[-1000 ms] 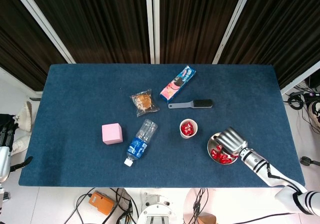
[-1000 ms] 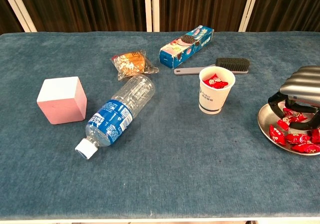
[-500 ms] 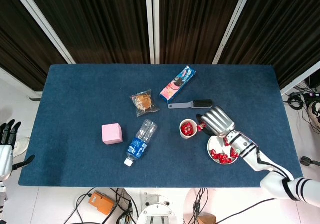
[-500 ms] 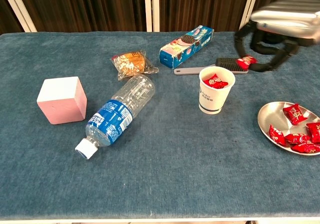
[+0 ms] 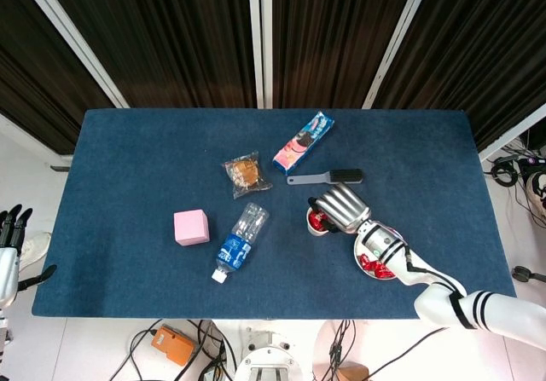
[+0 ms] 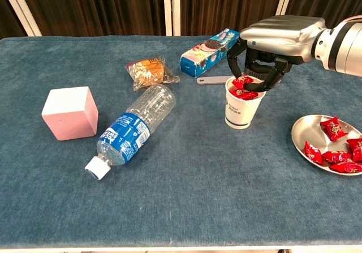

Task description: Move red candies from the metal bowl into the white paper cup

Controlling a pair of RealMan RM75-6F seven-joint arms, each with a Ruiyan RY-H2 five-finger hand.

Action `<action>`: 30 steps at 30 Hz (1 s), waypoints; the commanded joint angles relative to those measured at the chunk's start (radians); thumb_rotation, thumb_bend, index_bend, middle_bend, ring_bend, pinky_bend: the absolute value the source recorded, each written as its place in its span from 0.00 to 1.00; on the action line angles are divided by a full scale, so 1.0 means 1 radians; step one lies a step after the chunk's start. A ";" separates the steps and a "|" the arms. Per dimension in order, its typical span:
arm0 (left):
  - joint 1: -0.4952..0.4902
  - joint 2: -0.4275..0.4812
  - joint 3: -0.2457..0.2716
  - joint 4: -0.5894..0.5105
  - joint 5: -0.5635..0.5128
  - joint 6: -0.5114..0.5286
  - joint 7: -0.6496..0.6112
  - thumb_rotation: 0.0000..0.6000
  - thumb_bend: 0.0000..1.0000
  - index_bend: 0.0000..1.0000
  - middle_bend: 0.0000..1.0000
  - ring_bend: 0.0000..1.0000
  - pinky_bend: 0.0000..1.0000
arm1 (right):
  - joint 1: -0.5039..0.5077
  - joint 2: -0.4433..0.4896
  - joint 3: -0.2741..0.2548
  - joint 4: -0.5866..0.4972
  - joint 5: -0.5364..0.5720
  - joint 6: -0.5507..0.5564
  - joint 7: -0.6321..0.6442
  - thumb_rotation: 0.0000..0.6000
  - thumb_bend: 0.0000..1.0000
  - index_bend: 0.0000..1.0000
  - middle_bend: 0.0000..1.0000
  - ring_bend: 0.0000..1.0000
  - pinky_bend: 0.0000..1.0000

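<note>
The white paper cup (image 6: 240,111) stands right of the table's middle, with red candies heaped inside. My right hand (image 6: 277,38) hovers directly over it, fingers curled down to the rim, pinching a red candy (image 6: 241,82) at the cup's mouth. From the head view this hand (image 5: 341,206) hides most of the cup (image 5: 314,224). To the right lies the metal bowl (image 6: 302,137), holding several red candies (image 6: 334,154). My left hand (image 5: 8,238) hangs off the table's left edge with fingers apart, holding nothing.
A pink cube (image 6: 69,112) sits at the left and a plastic bottle (image 6: 133,129) lies beside it. Behind the cup are a cookie box (image 6: 210,51), a snack packet (image 6: 148,71) and a brush (image 5: 328,176), partly hidden in the chest view.
My right hand lifted a red candy out of the bowl, carried it left, and now lowers it to the cup's mouth. The left hand barely moved.
</note>
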 commanded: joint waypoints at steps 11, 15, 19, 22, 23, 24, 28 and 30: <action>-0.004 -0.004 -0.002 0.005 0.002 -0.003 -0.002 1.00 0.01 0.00 0.00 0.00 0.00 | -0.019 0.030 -0.012 -0.027 0.021 0.037 -0.017 1.00 0.47 0.48 0.93 1.00 1.00; -0.007 -0.004 -0.002 0.005 0.005 -0.005 -0.002 1.00 0.01 0.00 0.00 0.00 0.00 | -0.061 0.073 -0.015 -0.066 0.012 0.107 -0.001 1.00 0.44 0.47 0.93 1.00 1.00; -0.013 -0.007 -0.002 0.010 0.008 -0.010 -0.004 1.00 0.01 0.00 0.00 0.00 0.00 | -0.144 0.159 -0.051 -0.121 0.024 0.187 -0.009 1.00 0.43 0.48 0.93 1.00 1.00; -0.018 -0.011 -0.004 0.013 0.010 -0.014 -0.007 1.00 0.01 0.00 0.00 0.00 0.00 | -0.203 0.208 -0.090 -0.144 0.043 0.222 -0.028 1.00 0.39 0.48 0.93 1.00 1.00; -0.019 -0.012 -0.004 0.014 0.011 -0.015 -0.007 1.00 0.01 0.00 0.00 0.00 0.00 | -0.217 0.219 -0.105 -0.148 0.045 0.224 -0.033 1.00 0.38 0.49 0.93 1.00 1.00; -0.020 -0.014 -0.004 0.015 0.011 -0.016 -0.008 1.00 0.01 0.00 0.00 0.00 0.00 | -0.229 0.228 -0.119 -0.148 0.047 0.224 -0.037 1.00 0.37 0.49 0.93 1.00 1.00; -0.025 -0.020 -0.002 0.016 0.017 -0.019 -0.008 1.00 0.01 0.00 0.00 0.00 0.00 | -0.253 0.236 -0.166 -0.108 0.053 0.183 -0.054 1.00 0.35 0.49 0.93 1.00 1.00; -0.025 -0.022 -0.001 0.015 0.021 -0.017 -0.005 1.00 0.01 0.00 0.00 0.00 0.00 | -0.253 0.224 -0.177 -0.078 0.058 0.162 -0.076 1.00 0.34 0.49 0.93 1.00 1.00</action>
